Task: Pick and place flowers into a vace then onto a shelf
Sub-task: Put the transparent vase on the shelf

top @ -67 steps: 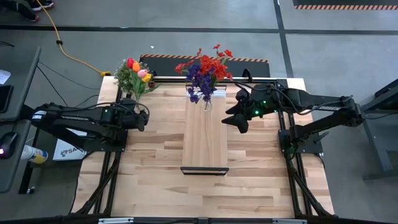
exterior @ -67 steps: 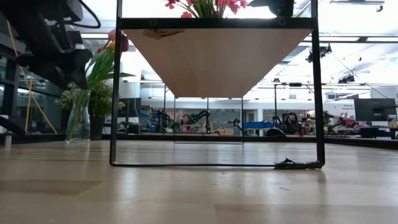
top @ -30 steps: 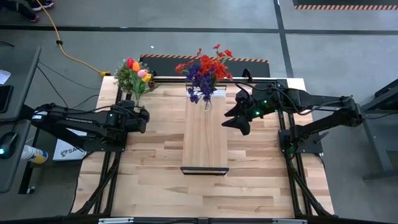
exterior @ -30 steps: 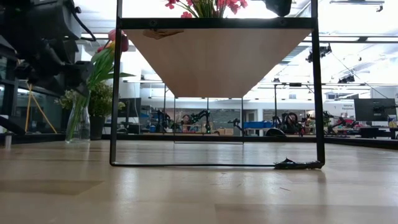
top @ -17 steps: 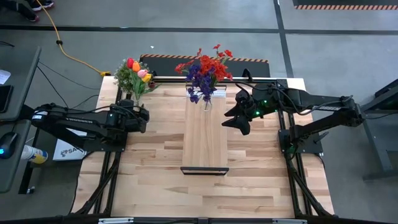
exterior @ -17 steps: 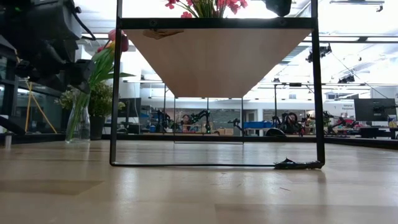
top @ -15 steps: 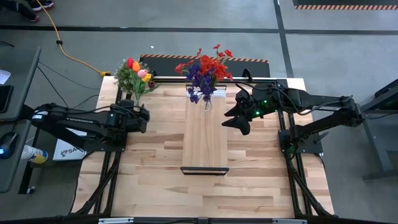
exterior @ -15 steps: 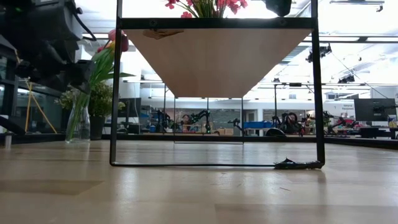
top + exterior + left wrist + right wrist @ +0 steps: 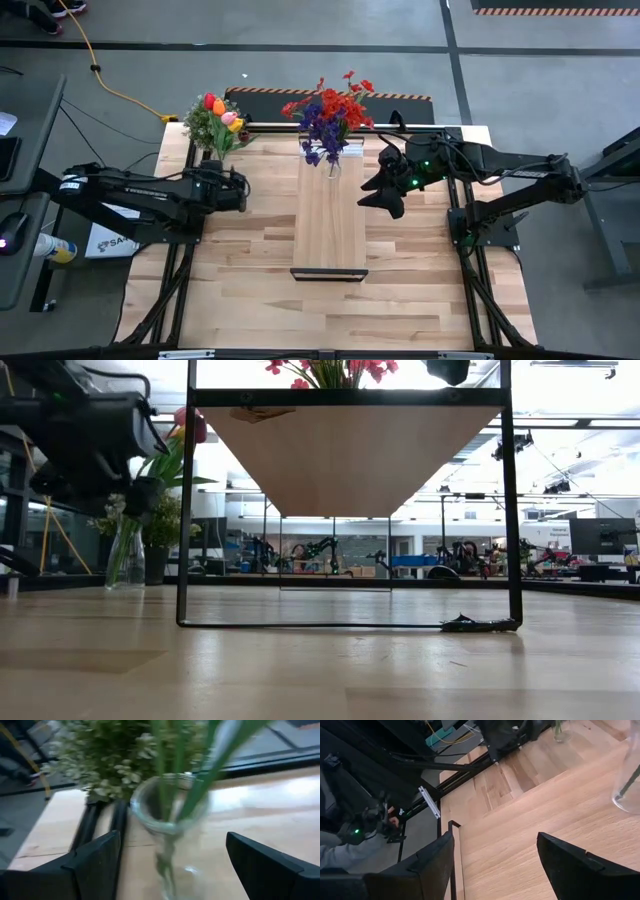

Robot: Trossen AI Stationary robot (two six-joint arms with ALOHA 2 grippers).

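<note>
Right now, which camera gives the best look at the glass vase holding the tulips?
The left wrist view: the glass vase fills the frame between the left gripper's open fingers. The low view shows it small at left; the high view mostly hides it under the blooms; the right wrist view shows it far off.

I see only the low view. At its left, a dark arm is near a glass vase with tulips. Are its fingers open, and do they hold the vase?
Observer: Open. In the left wrist view the tulip vase stands ahead, seen between the left gripper's fingers, not gripped.
Operator: And the right arm?
Observer: The right gripper hovers open and empty, just right of the shelf.
Operator: What stands on the shelf?
Observer: A second vase with red and purple flowers, at the far end.
</note>
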